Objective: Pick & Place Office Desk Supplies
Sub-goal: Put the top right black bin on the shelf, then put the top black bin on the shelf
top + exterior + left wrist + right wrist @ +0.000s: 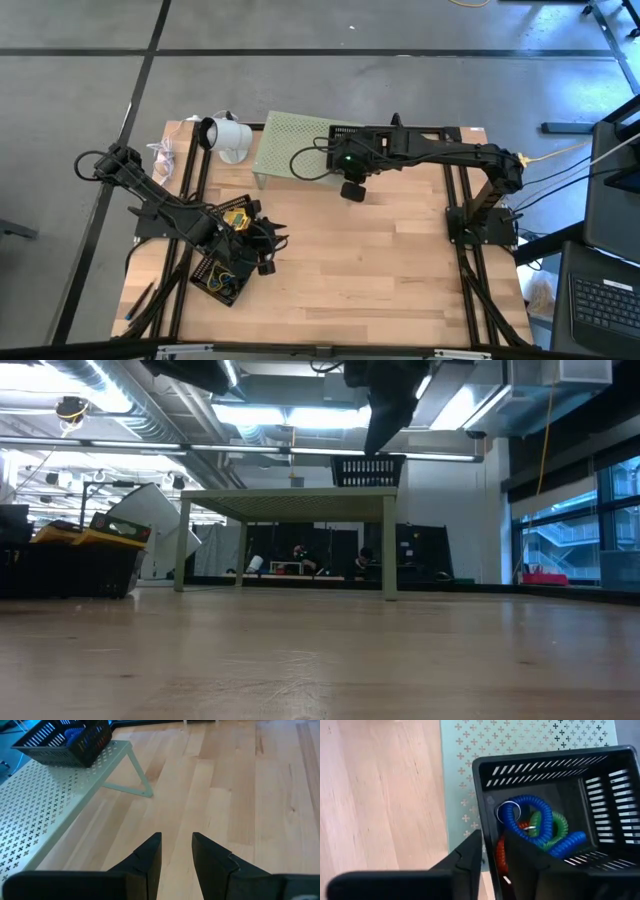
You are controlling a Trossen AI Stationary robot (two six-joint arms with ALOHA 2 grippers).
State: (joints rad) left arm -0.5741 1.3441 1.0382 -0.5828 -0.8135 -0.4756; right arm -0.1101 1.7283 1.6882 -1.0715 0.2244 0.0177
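Note:
A black slotted basket [555, 810] stands on the right end of the pale green perforated riser [290, 150], and shows in the low view as basket [367, 470]. In it lie blue, green and red coiled loops [535, 827]. My right gripper [492, 842] comes down on the basket's near wall, partly open around it. My left gripper [176, 840] hovers open over bare wood beside a black tray [222, 275]. The tray holds yellow-green card boxes [237, 218] and small loose items. In the left wrist view the basket [65, 740] is far off. My right gripper straddles the basket's near wall [487, 825], close to a corner. One finger [467, 855] is outside and the other [520, 865] inside. The fingers come from above, pointing down. In the low view the basket's base appears to rest on the riser [290, 500].
A white cup-shaped object [225, 137] lies on its side left of the riser. The black tray [65, 565] sits near the table's left edge. Bare wood [380, 260] stretches between the riser and the near edge. The room behind shows in the low view.

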